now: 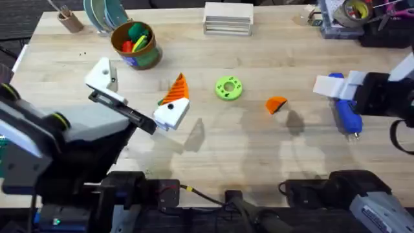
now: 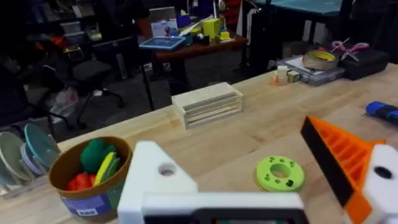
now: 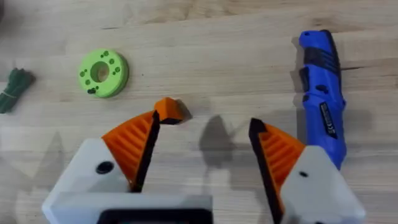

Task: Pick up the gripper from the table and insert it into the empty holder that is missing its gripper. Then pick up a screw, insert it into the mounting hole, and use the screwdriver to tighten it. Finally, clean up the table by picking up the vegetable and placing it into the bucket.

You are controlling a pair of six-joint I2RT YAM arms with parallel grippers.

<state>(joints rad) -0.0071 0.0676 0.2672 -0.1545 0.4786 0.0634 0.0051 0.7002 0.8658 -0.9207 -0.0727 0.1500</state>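
Hard to make out: the vegetable (image 3: 15,87), a small dark green leafy scrap cut off by the edge of the right wrist view, lying on bare wood. Partly covered from overhead by the right end effector (image 1: 331,86): the blue screwdriver (image 1: 347,116), smooth plastic with a dark grip, flat on the tabletop (image 1: 259,149) just beside one finger. Arm bases dark and blurred along the near edge.

Pale wooden tabletop with visible grain and soft shadows. Beyond it, a dim room with chairs and a cluttered dark desk. At the far edge, a stack of pale boards (image 1: 228,18) and a roll of tape (image 1: 356,10).

Right end effector spread wide, holding nothing, with ribbed orange pads on white blocks. Orange wedge (image 1: 276,105) loose on the wood close to one pad tip; touching or not, impossible to tell.

Left end effector (image 1: 139,83) also spread wide and holding nothing: one finger with an orange ribbed pad, the other a bare white mount (image 1: 100,74), angular, with a round hole. Green ring (image 1: 228,88) flat on the wood between wedge and left end effector.

Round bucket (image 1: 145,59) far left, orange-brown inside, blue-green outside, holding green, red and yellow toy pieces.
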